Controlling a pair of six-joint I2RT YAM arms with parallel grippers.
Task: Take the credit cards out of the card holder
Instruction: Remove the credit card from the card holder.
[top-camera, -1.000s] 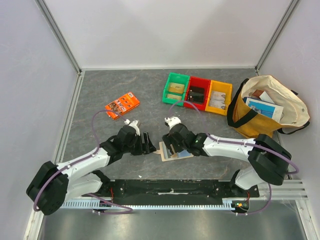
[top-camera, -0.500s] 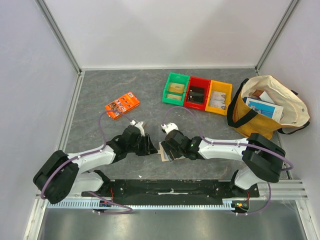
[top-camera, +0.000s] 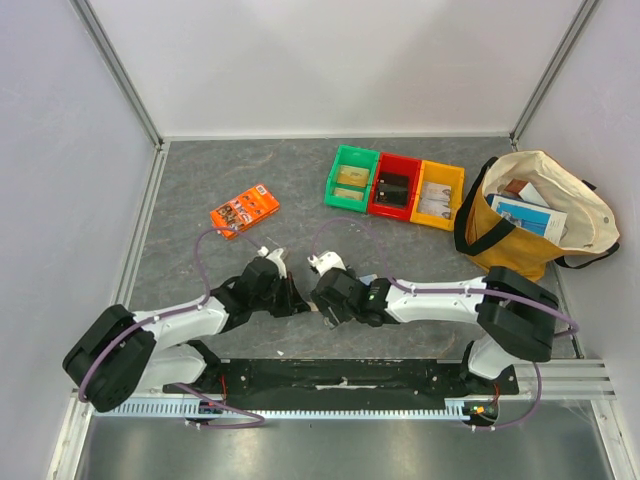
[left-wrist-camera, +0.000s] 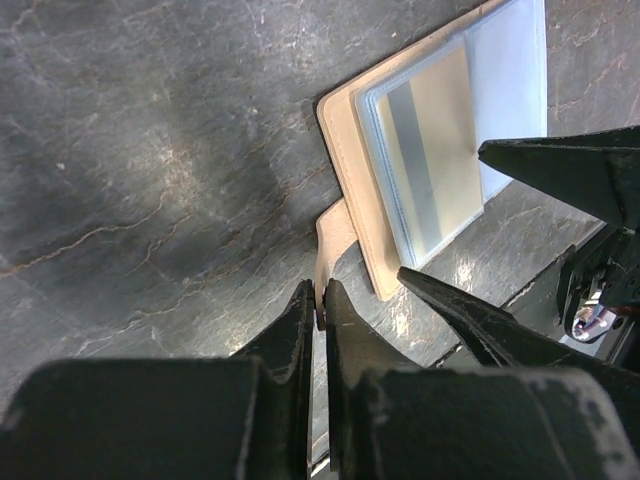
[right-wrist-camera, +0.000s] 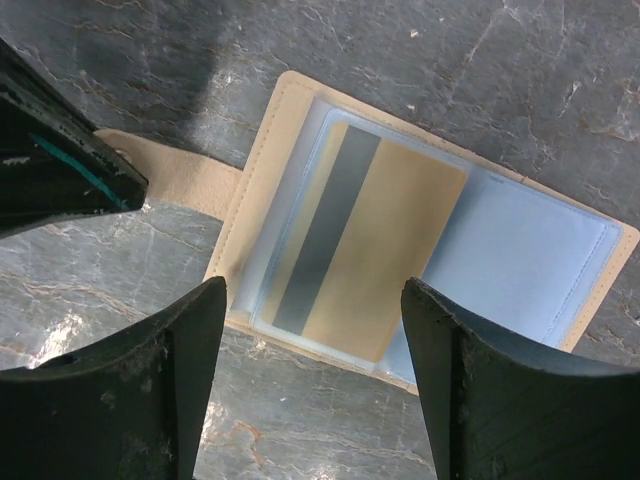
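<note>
The card holder (right-wrist-camera: 250, 210) lies open on the grey table, beige with clear sleeves inside. A tan credit card (right-wrist-camera: 395, 265) with a dark stripe sits in the left sleeve, and a pale blue face (right-wrist-camera: 525, 260) fills the right one. My left gripper (left-wrist-camera: 318, 298) is shut on the holder's little tab (left-wrist-camera: 336, 235). My right gripper (right-wrist-camera: 312, 325) hovers open over the holder's near edge, nothing between its fingers. In the top view both grippers (top-camera: 300, 297) (top-camera: 326, 300) meet nose to nose and hide the holder.
An orange flat packet (top-camera: 244, 210) lies to the back left. Green (top-camera: 351, 178), red (top-camera: 395, 186) and yellow (top-camera: 439, 194) bins stand in a row at the back. A yellow-and-cream tote bag (top-camera: 530, 215) stands at the right.
My left gripper has come in from the left and shut on the tab. The right arm has slid left, so its gripper now covers the card holder in the top view.
</note>
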